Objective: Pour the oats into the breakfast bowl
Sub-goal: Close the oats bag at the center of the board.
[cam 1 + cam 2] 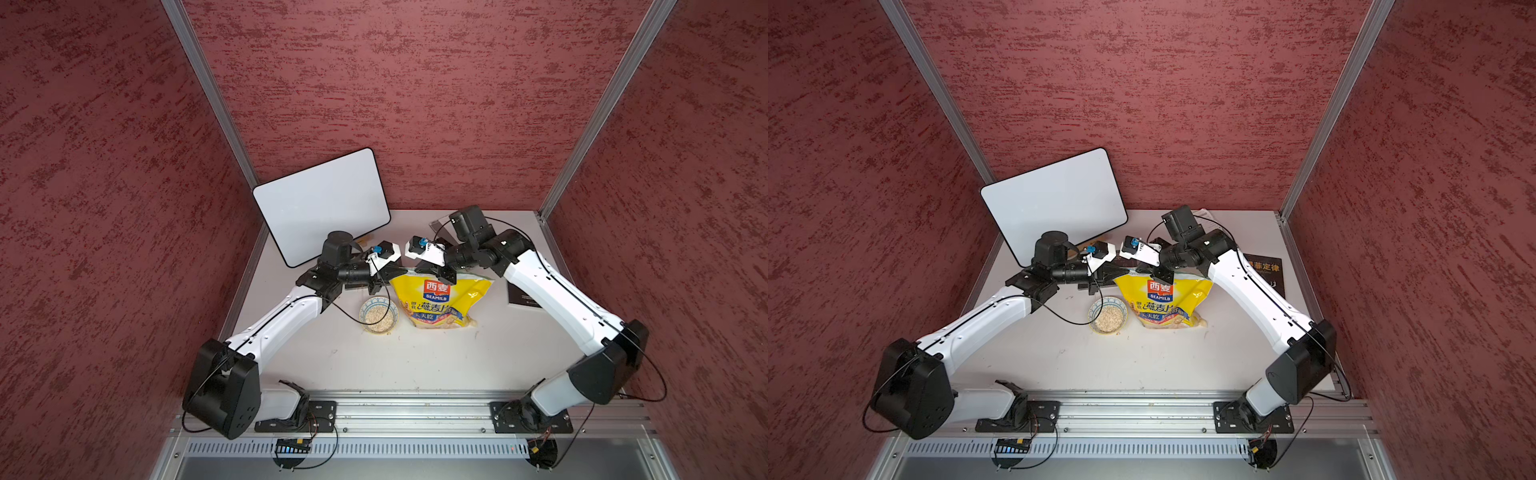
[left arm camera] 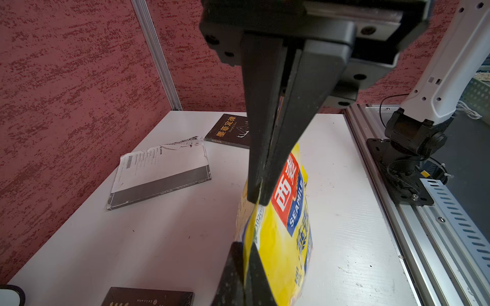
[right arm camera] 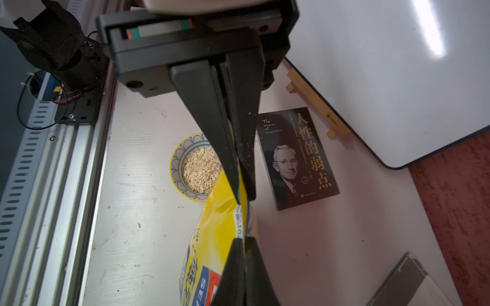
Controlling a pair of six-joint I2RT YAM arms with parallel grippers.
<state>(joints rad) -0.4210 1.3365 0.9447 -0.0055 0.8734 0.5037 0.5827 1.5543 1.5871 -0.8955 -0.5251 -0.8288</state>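
Our left gripper [image 2: 258,201] is clamped flat on the top seam of the SEAMILD oat bag [image 1: 440,303]. Our right gripper [image 3: 245,201] pinches the same seam just beside it, so 2 closed pinches hold the bag's mouth. The bag stands upright beneath them with its base on the table [image 1: 415,365].

The breakfast bowl [image 3: 175,161] sits just beside the bag, on our left arm's side. A heap of oats [image 3: 201,169] fills its middle, so we judge the pour done or nearly so. Behind the bag lies a dark book [image 3: 297,159], and a whiteboard [image 1: 320,203] leans on the wall beyond that.

We see 3 risks:
- The film is thin and crinkly. If 1 pinch slips, the mouth could gape and the bag sag toward the bowl, scattering flakes.
- If both grippers let go at once, the soft bag may slump sideways against the bowl beside it and knock it.
- Our left arm's cable [image 1: 349,317] loops low over the bowl, and a quick retreat could drag it across the rim.
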